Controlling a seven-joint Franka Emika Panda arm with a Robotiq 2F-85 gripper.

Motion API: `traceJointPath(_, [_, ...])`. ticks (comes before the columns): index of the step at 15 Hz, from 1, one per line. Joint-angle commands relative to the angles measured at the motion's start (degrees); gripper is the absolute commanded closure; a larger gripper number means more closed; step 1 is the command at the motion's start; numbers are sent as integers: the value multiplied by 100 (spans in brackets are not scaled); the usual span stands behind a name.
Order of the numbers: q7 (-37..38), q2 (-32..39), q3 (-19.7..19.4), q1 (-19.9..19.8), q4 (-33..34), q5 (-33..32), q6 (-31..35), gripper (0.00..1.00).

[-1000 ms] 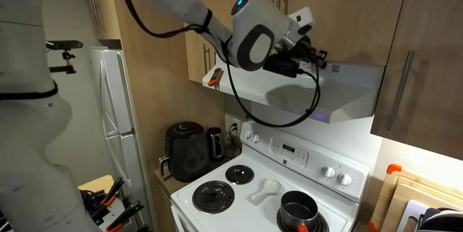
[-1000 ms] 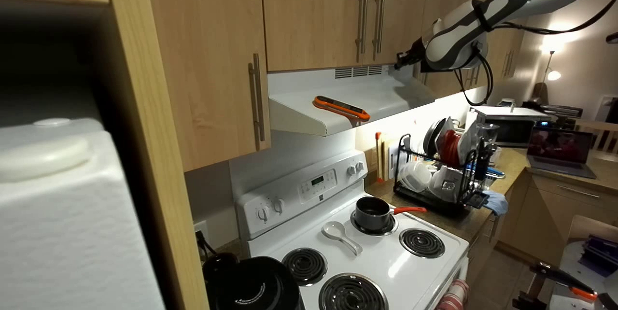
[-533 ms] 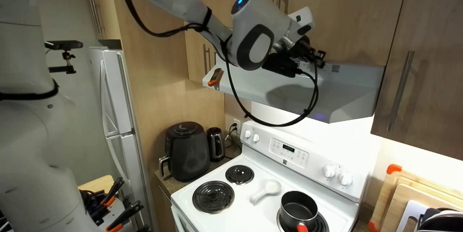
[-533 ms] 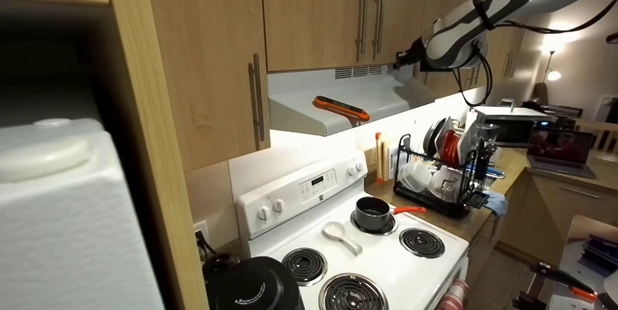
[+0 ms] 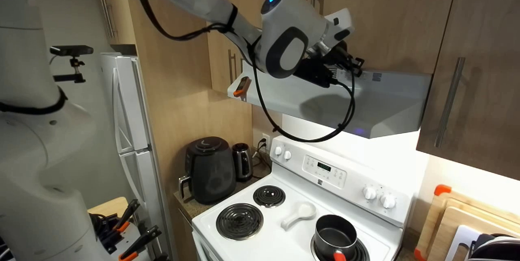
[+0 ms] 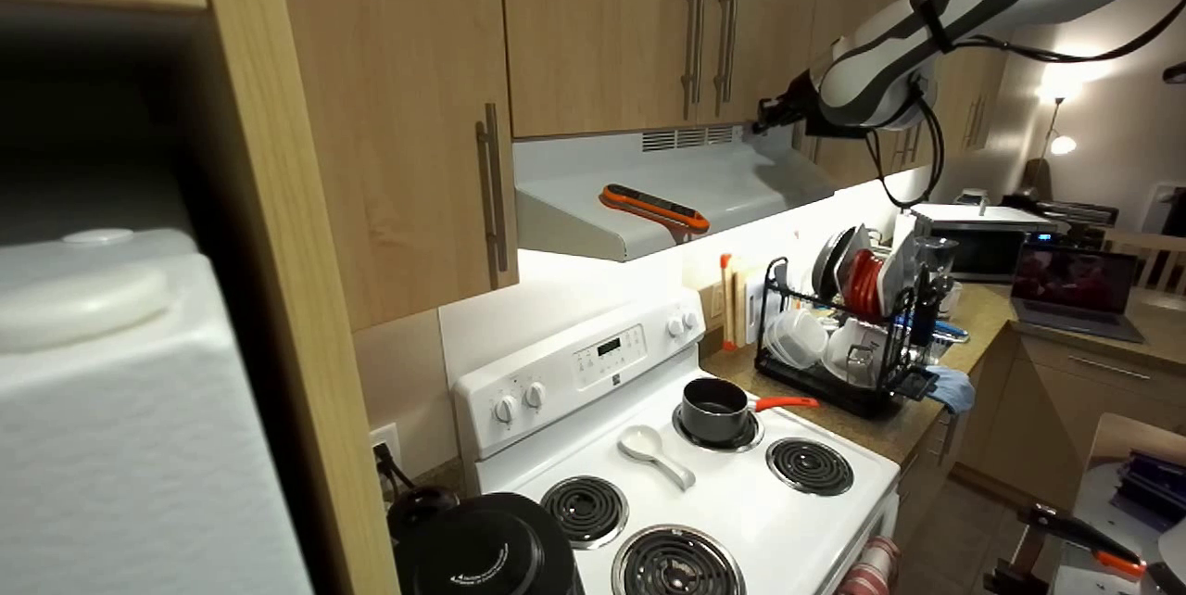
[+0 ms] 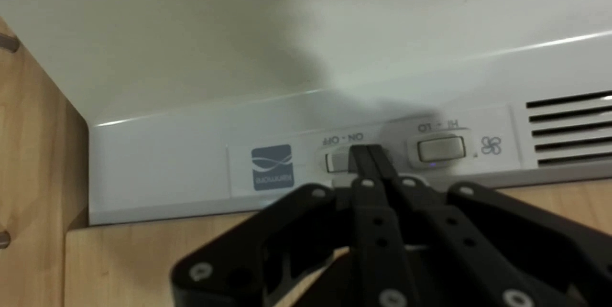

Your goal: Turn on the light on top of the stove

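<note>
The white range hood [image 5: 400, 94] hangs above the stove [image 5: 280, 249] and shows in both exterior views [image 6: 565, 173]. Its ON-OFF rocker switch [image 7: 338, 161] is in the wrist view, between the blue logo and the HI-LO fan switch [image 7: 441, 148]. My gripper [image 7: 367, 147] is shut and empty. Its fingertips cover the right part of the ON-OFF switch; whether they touch it I cannot tell. In both exterior views the gripper [image 5: 359, 66] is at the hood's upper front [image 6: 762, 116]. The hood light itself is hidden, but the wall [image 5: 390, 155] beneath is brightly lit.
Wooden cabinets [image 5: 386, 17] with bar handles are right above the hood. An orange thermometer [image 6: 654, 208] lies on the hood. A pot [image 6: 715, 410] and a white spoon rest [image 6: 642, 443] are on the stove. The gripper cable [image 5: 317, 141] loops below the wrist.
The wall and stove under the hood turned much brighter between one second and half a second ago. My gripper has shifted very slightly along the hood and stays shut.
</note>
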Motion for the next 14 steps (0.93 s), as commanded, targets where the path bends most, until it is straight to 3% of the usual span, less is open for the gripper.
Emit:
traceJointPath(1, [-383, 607, 1377, -932, 434, -74, -351, 97])
traceJointPath(2, [-543, 706, 1747, -1270, 467, -76, -498, 72])
traceJointPath(4, [-708, 625, 2105, -1723, 411, -19, -878, 66])
traceJointPath(14, [-1469, -8, 2895, -3138, 114, 192, -2075, 2])
